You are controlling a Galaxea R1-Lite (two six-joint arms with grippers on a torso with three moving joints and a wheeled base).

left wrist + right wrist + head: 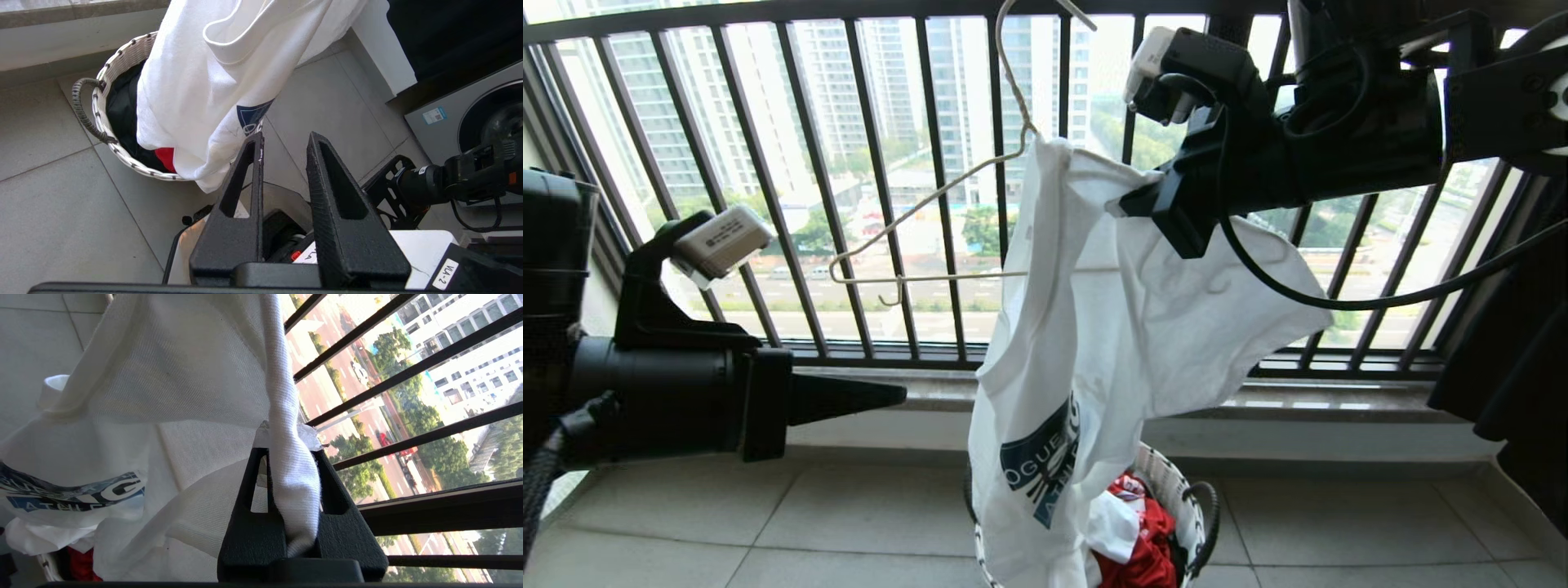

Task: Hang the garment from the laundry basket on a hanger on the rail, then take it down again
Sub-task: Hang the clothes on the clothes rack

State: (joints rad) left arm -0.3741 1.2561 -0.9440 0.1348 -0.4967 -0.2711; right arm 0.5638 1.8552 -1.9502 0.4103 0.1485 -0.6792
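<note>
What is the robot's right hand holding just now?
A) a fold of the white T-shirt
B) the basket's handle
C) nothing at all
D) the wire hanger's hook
A: in the right wrist view the right hand is shut on a fold of the white T-shirt, which hangs half on the wire hanger above the basket.

White T-shirt, chest logo in dark blue and white at about 7 o'clock on the cloth in the head view: partial letters "OGUE" above, "ATHL" below, the remainder folded away. Right wrist view, same logo: a large "G" and "ATHL" legible. Left wrist view: white sticker on a black housing at 5 o'clock reads "VLA-2". The small label on the grey appliance is unreadable.
</note>
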